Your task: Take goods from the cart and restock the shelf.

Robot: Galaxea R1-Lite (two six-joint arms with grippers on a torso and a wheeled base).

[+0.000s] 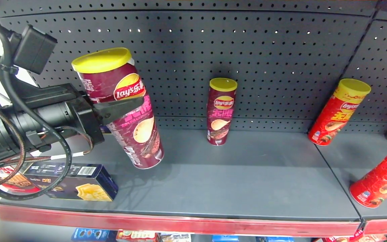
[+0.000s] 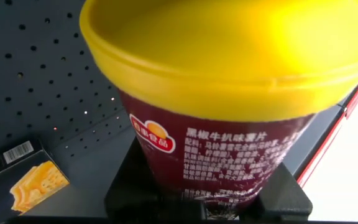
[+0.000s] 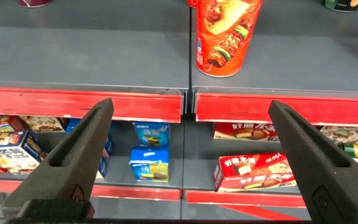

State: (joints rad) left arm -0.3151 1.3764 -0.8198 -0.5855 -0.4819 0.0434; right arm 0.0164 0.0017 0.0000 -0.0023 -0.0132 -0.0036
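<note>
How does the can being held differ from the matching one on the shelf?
The held can is tilted, clamped in the left tool; the standing can is upright and free. The held can is nearer the front, the standing can by the back panel. Both are maroon, yellow-lidded.

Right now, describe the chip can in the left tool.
The maroon chip can is a tube, cardboard-looking, with a yellow plastic lid on and a chip pictured on its side. The left tool clamps its middle. It leans, lid toward the robot's left, base low over the grey shelf; contact is unclear.
</note>
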